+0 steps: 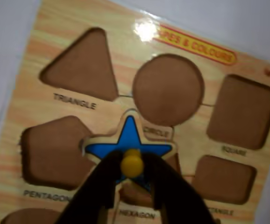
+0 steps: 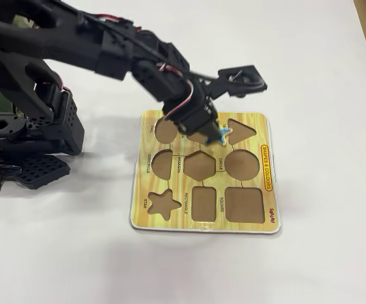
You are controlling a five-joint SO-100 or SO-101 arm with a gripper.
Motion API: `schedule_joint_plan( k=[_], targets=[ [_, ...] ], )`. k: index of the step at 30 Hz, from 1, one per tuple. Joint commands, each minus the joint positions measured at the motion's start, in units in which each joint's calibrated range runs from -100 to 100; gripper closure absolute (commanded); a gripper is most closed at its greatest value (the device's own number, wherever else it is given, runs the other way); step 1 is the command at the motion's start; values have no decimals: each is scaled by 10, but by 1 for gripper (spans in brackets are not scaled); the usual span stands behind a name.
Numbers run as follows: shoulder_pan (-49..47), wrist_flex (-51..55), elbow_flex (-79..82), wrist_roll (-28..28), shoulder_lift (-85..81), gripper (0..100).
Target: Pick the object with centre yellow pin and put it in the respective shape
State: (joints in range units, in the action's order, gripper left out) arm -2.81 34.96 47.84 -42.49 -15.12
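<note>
White table [image 2: 335, 95], shape board [image 2: 142, 215] at centre. Fixed view shows empty star recess [image 2: 163, 203] at board's lower left; wrist view misses it. Gripper [image 1: 132, 184] clamped on yellow pin [image 1: 131, 163]; blue star [image 1: 128, 140] held between pentagon, circle, hexagon cutouts.

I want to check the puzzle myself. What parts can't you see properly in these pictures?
- Star piece: in the wrist view its lower points are hidden behind the fingers; in the fixed view it is tiny and mostly behind the arm.
- Hexagon hole: wrist view, covered by star and fingers.
- Puzzle board: wrist view, bottom and right cut off, printed title blurred by glare.
</note>
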Motion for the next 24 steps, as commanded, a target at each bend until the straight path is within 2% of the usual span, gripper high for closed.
schedule_joint_plan(
  k=[1, 14, 24],
  targets=[
    [70, 3, 31, 8, -63, 99],
    [234, 2, 118, 4, -141, 99],
    [280, 0, 181, 7, -176, 99]
  ],
)
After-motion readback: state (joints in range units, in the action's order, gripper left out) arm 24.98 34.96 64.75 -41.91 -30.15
